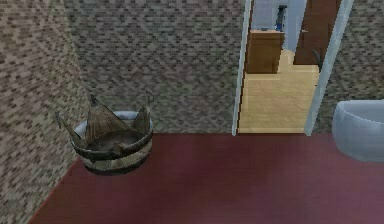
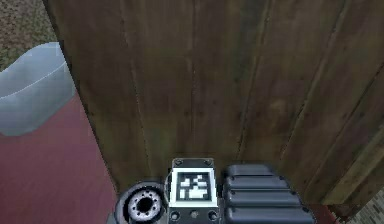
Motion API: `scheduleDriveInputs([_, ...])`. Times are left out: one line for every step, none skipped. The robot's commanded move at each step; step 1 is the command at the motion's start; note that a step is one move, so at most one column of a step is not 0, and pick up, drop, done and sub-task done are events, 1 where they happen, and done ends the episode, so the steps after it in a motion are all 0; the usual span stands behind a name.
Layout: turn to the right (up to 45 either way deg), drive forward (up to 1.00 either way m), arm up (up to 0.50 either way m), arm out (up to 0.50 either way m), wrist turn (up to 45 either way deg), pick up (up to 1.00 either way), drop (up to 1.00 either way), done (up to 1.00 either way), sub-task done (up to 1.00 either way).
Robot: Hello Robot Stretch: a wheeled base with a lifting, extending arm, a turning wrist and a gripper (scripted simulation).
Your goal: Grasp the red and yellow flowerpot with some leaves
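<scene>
Pincer (image 2: 143, 205) sits tucked at the bottom edge before a wooden panel (image 2: 220, 80)

Plank wall (image 2: 230, 80), centre and right; pale basin (image 2: 35, 90), upper left; red floor (image 2: 50, 170), lower left; arm (image 2: 260, 198) and marker (image 2: 195, 187), bottom centre.

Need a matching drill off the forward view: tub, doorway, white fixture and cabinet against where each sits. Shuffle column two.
Column one
1. wooden tub
2. doorway
3. white rounded fixture
4. wooden cabinet

Column two
A. at the forward view's right edge
B. past the opening, on the light floor
C. at the forward view's left, on the dark red floor
D. right of middle, in the patterned wall

Pairs: 1-C; 2-D; 3-A; 4-B
</scene>
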Motion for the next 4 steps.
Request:
scheduleDriveInputs([0.0,0.00,0.00,0.02,0.0,0.00,0.00,0.00,0.00])
scheduleDriveInputs([0.0,0.00,0.00,0.00,45.0,0.00,0.00,0.00,0.00])
scheduleDriveInputs([0.0,0.00,0.00,0.00,45.0,0.00,0.00,0.00,0.00])
scheduleDriveInputs([0.0,0.00,0.00,0.00,45.0,0.00,0.00,0.00,0.00])
